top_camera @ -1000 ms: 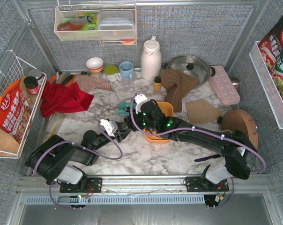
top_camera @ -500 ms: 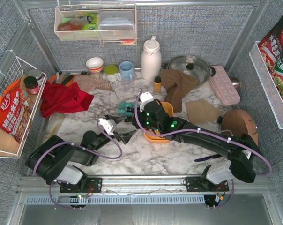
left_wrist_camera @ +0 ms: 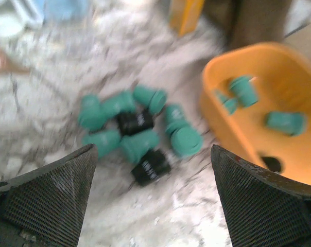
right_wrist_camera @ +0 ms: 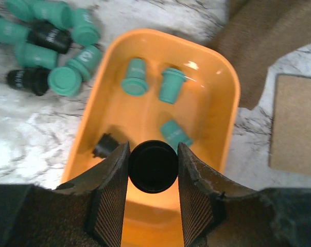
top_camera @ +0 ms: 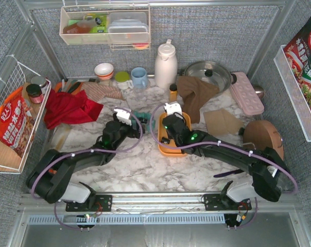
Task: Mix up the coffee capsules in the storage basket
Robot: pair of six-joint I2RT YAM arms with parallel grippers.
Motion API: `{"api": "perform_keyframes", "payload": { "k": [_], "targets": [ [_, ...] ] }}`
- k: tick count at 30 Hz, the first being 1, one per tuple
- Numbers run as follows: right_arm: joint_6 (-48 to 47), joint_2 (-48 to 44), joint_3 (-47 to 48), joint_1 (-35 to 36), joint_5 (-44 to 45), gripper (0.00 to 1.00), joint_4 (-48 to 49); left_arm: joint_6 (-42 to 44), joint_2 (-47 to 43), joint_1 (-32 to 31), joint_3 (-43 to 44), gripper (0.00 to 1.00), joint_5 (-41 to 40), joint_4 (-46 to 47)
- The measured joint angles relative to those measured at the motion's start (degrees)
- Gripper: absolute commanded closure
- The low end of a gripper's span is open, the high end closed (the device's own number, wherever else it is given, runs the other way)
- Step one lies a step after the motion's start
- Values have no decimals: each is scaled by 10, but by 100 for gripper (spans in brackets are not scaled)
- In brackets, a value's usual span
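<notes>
Three teal pods (right_wrist_camera: 171,85) sit in the orange basket (right_wrist_camera: 217,103). Over it the right claw (right_wrist_camera: 153,159) pinches a black pod (right_wrist_camera: 153,167), while the left claw (left_wrist_camera: 153,154) is spread wide above the loose pile (left_wrist_camera: 137,131) just left of the basket.

- Table (top_camera: 145,175): white marble-patterned top with grey veining.
- Storage basket (right_wrist_camera: 207,118): orange, standing flat on the top near the middle.
- Coffee capsules (left_wrist_camera: 140,144): a loose cluster, teal and black, lying on their sides on the top just left of the basket, several touching.
- Rear row: bowl (top_camera: 104,70), blue mug (top_camera: 139,77), white jug (top_camera: 165,66), amber bottle (top_camera: 173,92), lidded pan (top_camera: 209,74).
- Left side: red cloth (top_camera: 68,109), crumpled.
- Right side: brown cloth (top_camera: 195,92), pink tray (top_camera: 246,92), cardboard square (top_camera: 222,122).
</notes>
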Motion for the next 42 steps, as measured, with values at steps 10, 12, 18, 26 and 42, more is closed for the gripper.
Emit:
{"api": "perform_keyframes", "payload": {
  "k": [10, 12, 18, 26, 42],
  "targets": [
    [1, 13, -5, -33, 3, 52, -25, -27, 110, 6, 83, 1, -60, -174],
    [3, 16, -5, -37, -4, 49, -27, -30, 118, 6, 89, 1, -64, -185],
    [9, 24, -4, -43, -26, 39, -34, -50, 134, 6, 99, 1, -85, -193],
    [17, 33, 5, -47, -54, 36, -40, -90, 153, 6, 102, 4, -85, -189],
    [26, 31, 0, -47, -81, 36, -46, -110, 213, -7, 127, 23, -73, -154]
  ]
}}
